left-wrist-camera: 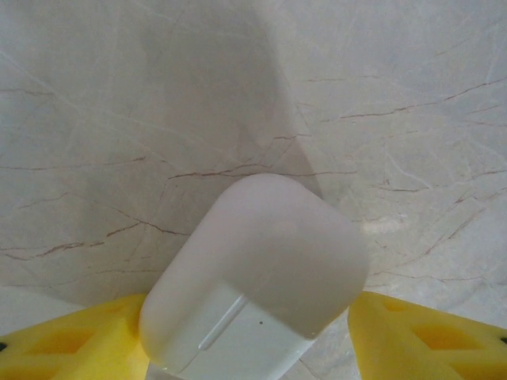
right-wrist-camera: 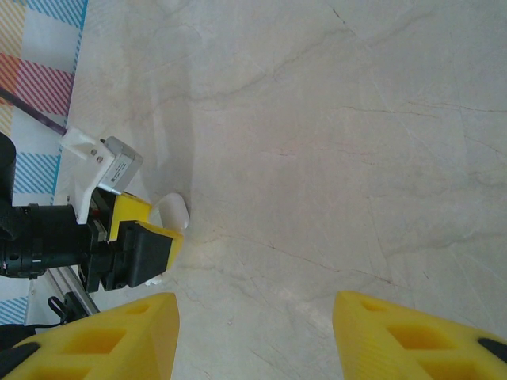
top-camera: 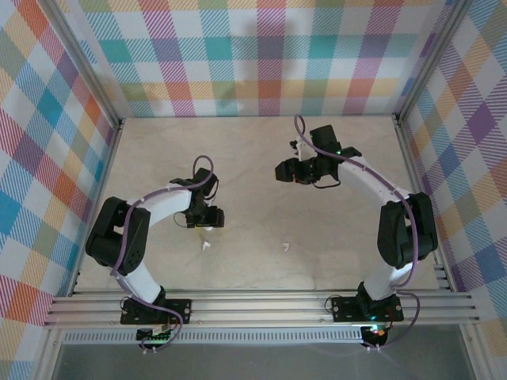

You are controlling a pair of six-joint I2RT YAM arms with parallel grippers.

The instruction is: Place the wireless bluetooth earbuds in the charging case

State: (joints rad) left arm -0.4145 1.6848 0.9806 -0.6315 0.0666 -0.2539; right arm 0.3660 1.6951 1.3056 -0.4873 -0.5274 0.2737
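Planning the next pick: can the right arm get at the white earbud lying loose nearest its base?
Probably yes: the white earbud lies alone on bare table, and the right hand is open and empty.

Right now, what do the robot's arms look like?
The left arm and right arm have white tubular links between chunky black joints, with a purple cable looped along each. The gripper fingers are bright yellow with recessed pockets.

A tiny white plastic earbud (top-camera: 207, 247) lies lower centre on the marbled stone bench (top-camera: 253, 150), with a second white earbud (top-camera: 285, 247) well to its right. A rounded white plastic case (left-wrist-camera: 253, 277) sits between the left claw's (top-camera: 207, 226) fingers, just above the first.
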